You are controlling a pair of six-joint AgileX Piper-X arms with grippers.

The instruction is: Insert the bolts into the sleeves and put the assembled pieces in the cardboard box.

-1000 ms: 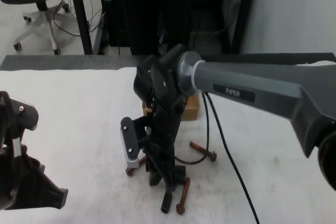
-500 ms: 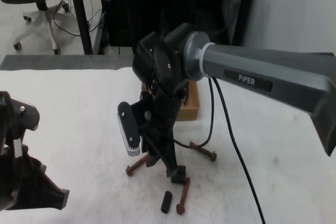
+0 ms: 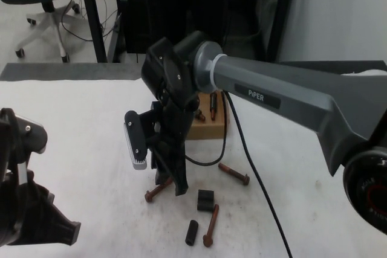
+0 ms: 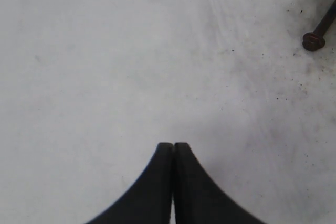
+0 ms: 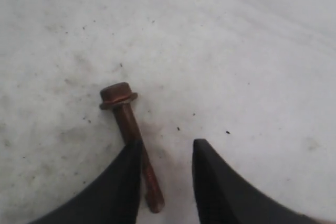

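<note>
My right fingers (image 5: 215,182) are spread, one apparently over the shank of a bolt (image 5: 126,121) on the desk (image 5: 252,51), lower centre in the high view. My left fingers (image 4: 152,192) are pressed together. Expect the bolt to be rigid, light and prone to rolling: grip mid-shank.

Tool (image 4: 173,146) pinched together above bench (image 4: 105,66), bolt (image 4: 314,40) lying well apart.

Right arm (image 3: 260,98) covers the left part of the box (image 3: 208,130); the pieces (image 3: 213,98) inside are too small to tell. Right wrist view: bolt (image 5: 122,113) shank partly behind one finger (image 5: 115,192). Left wrist view: a bolt (image 4: 316,34) shank cut by the picture's edge.
</note>
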